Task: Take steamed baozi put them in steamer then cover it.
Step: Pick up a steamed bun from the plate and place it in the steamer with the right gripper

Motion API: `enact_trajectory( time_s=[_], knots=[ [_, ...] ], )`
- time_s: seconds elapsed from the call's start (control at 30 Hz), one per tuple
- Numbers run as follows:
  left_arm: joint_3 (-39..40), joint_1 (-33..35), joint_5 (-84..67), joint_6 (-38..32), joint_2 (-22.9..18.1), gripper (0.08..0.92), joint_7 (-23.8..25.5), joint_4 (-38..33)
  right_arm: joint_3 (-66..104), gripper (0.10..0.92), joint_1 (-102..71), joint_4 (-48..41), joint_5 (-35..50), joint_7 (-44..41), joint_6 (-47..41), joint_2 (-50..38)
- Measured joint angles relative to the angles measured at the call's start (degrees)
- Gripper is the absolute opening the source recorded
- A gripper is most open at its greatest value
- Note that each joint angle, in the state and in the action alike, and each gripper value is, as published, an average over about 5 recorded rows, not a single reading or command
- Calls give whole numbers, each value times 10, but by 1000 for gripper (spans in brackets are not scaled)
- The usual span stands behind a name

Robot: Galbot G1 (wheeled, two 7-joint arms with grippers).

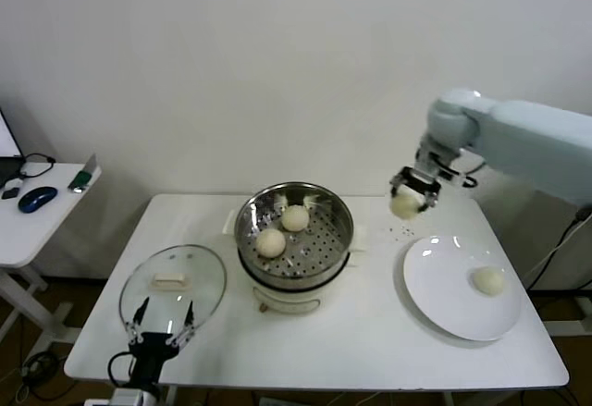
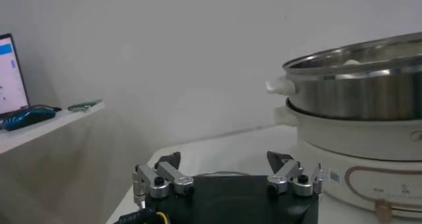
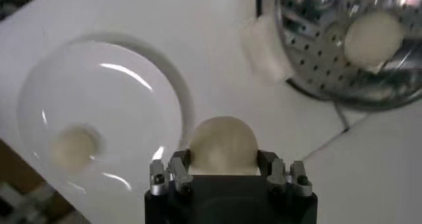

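My right gripper [image 1: 407, 201] is shut on a cream-white baozi [image 1: 405, 205] and holds it in the air between the white plate [image 1: 435, 286] and the steamer [image 1: 294, 230]; the wrist view shows the bun [image 3: 223, 144] gripped between the fingers. Two baozi [image 1: 271, 241] [image 1: 295, 217] lie on the steamer's perforated tray. One baozi [image 1: 488, 280] is left on the plate. The glass cover [image 1: 173, 281] with its cream handle lies flat on the table left of the steamer. My left gripper [image 1: 163, 325] is open and empty at the cover's near edge.
A side table [image 1: 37, 212] with a mouse and small items stands at the far left. The steamer's steel pot on its white base [image 2: 356, 133] rises close to the left gripper. The wall runs behind the table.
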Motion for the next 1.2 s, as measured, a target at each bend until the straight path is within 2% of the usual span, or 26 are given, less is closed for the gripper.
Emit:
enact_trajectory(
  time_s=[0.27,0.5,1.2],
  knots=[
    [-1,-3,-9,8,8,823,3,-10,24,662,-16,-3,-55,6,52,111],
    [-3,0,-19,8,16,823,4,-10,27,665,-43,8,-68,5,68,174],
    [-8,-2,-31,7,19,823,4,6,-14,664,-78,36,-17,-12,59,214]
  ],
)
